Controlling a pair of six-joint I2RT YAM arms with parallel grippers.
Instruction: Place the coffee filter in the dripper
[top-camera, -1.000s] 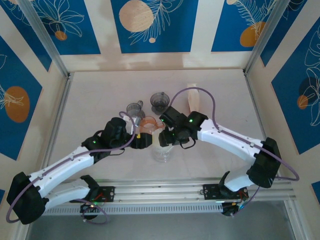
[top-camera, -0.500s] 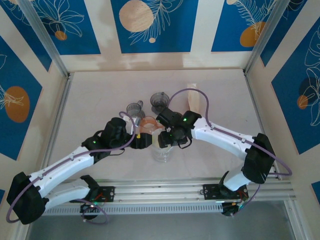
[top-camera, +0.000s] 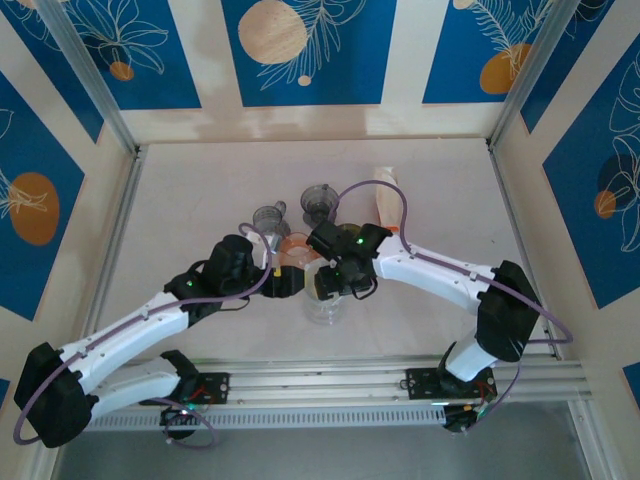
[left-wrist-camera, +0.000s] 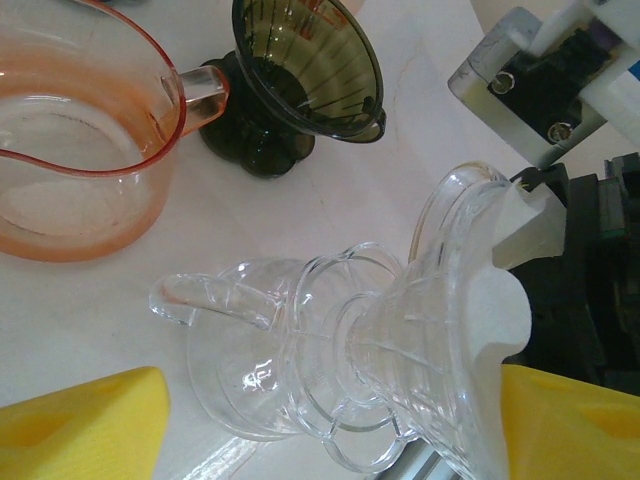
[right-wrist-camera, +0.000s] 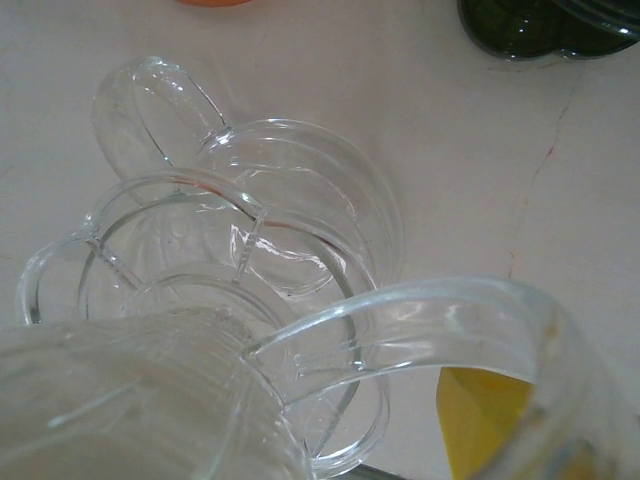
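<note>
In the top view both arms reach in from the lower corners and meet just below the middle of the frame over the pale table. The left gripper and the right gripper stand close together there, above a clear glass dripper.

In the left wrist view the clear glass dripper fills the lower middle. It is tilted, with its ringed base and loop handle to the left and its ribbed cone opening to the right. The white paper coffee filter sits in the mouth of that cone, its wavy edge standing out past the glass rim at the right of the frame. The left gripper's yellow pads show in the lower left and lower right corners, set wide apart with the dripper between them. Whether they press on the glass cannot be told.

The right gripper sits in the upper right of that view, right beside the filter's upper edge. In the right wrist view one yellow pad shows behind the cone's clear loop handle. How wide those fingers stand, or whether they pinch anything, cannot be told.

An orange see-through jug stands in the upper left. Just beside its handle is one of two dark smoked drippers.
</note>
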